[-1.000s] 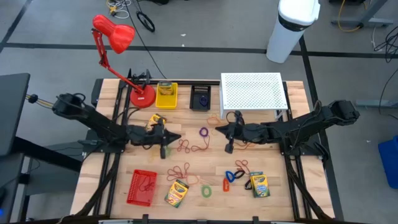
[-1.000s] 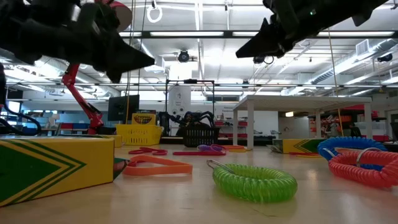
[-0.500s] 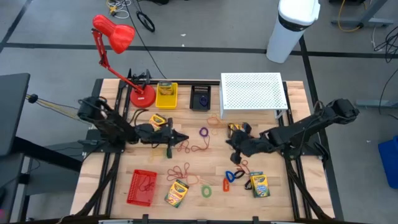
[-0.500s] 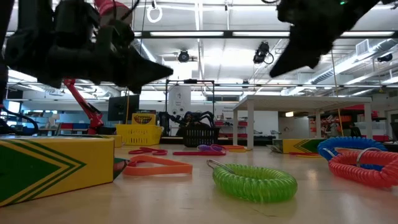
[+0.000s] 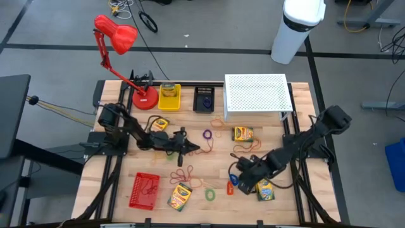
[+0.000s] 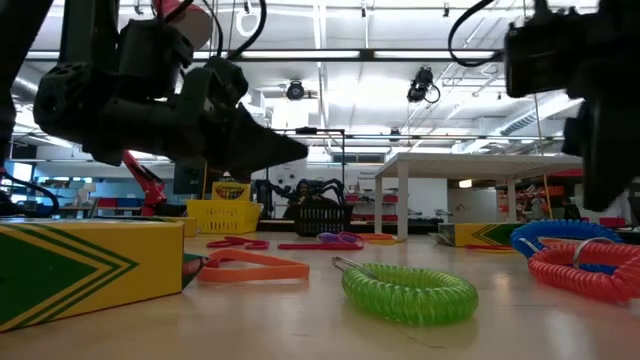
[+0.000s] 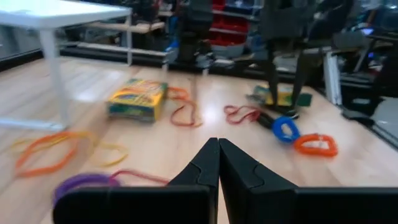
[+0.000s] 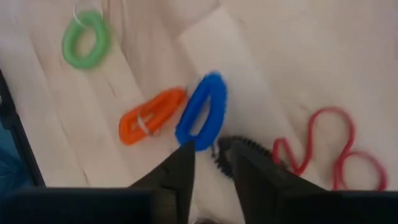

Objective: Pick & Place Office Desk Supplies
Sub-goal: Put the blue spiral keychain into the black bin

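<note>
The high view shows several yellow-and-green crayon boxes lying flat: one (image 5: 159, 123) by my left arm, one (image 5: 243, 133) in front of the riser, and two (image 5: 180, 196) (image 5: 262, 189) near the near edge. Red-orange rubber bands (image 5: 183, 174) lie mid-table. My left gripper (image 5: 195, 149) (image 7: 217, 144) is shut and empty above the bands, near the purple loop (image 5: 207, 134). My right gripper (image 5: 240, 177) (image 8: 208, 149) points down, open by a narrow gap, just over the blue loop (image 8: 202, 112) and orange loop (image 8: 152, 115). The green loop (image 8: 84, 40) lies farther off.
A red basket (image 5: 144, 190) sits at the near left. A yellow bin (image 5: 169, 96), a black bin (image 5: 204, 99), the white perforated riser (image 5: 256, 94) and the red lamp's base (image 5: 144, 98) line the far edge. A small black coil (image 8: 244, 148) lies under my right fingers.
My left gripper has reached toward the table's right, staying shut, and now hangs over the rubber bands. My right gripper has swung from mid-table toward the near edge and down, tipping to point at the blue and orange loops. The crayon box by the riser now shows uncovered.
</note>
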{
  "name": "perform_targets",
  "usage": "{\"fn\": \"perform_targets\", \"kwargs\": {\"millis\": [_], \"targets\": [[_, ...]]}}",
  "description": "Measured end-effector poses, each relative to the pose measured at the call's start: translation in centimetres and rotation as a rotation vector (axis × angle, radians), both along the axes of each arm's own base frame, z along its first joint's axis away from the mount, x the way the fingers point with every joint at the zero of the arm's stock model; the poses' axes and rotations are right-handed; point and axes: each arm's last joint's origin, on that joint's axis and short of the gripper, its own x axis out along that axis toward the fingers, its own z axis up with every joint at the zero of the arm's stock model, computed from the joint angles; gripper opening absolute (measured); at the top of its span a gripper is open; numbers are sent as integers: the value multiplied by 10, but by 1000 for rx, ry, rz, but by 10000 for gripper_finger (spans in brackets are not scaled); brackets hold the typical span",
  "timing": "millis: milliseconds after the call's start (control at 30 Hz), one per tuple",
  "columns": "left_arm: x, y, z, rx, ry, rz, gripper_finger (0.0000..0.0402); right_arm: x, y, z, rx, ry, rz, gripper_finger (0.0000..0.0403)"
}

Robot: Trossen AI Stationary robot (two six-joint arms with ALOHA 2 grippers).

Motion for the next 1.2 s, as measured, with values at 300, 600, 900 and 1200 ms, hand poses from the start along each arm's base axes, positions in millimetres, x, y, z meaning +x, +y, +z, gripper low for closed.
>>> {"fn": "perform_targets", "kwargs": {"millis": [300,600,900,1200], "targets": [[4,-9,4,44,-25,-57,9,5,-1,-1,-72,-66,-74,186],[2,-15,3,46,-13,-91,9,15,4,-26,-52,-29,-38,162],[1,-20,3,25,-14,-107,9,17,6,-29,-46,-40,-36,96],[-19,-15,-1,-11,-10,-59,9,26,7,-19,-103,-98,11,44]]}}
